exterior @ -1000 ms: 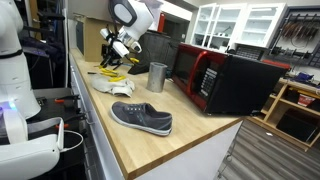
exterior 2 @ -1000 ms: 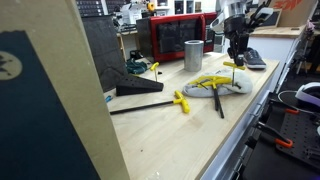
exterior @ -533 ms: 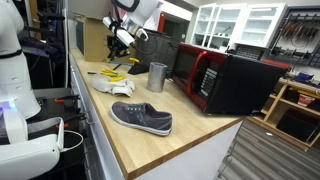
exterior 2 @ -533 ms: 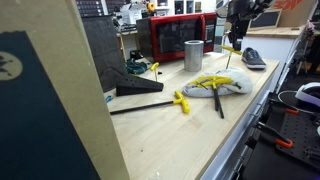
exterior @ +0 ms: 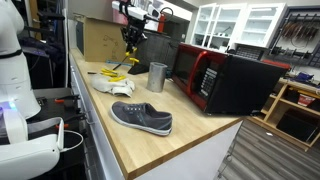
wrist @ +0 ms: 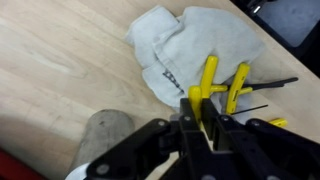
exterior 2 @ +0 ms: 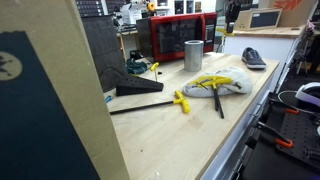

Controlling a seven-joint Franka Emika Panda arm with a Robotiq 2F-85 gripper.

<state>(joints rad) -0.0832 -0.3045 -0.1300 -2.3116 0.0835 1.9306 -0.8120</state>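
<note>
Pincer [wrist: 200, 122] narrow, jaws clamped on a yellow T-handle key [wrist: 197, 98]; the handle sits btwn the fingers and the shaft is hidden behind them. In the wrist view it hangs well above the bench [exterior: 195, 130], touching nothing else. Directly below: white cloth [wrist: 190, 48] w/ two more yellow keys [wrist: 208, 72] lying on it, and a metal cup [wrist: 105, 135] just beside the cloth. Edges: cloth lies near the bench's front edge in an exterior view [exterior 2: 225, 85]. Microwave [exterior: 225, 80] walls off the back side, close to the cup. Shoe [exterior: 142, 118] sits apart from the cloth, w/ bare wood btwn them.
</note>
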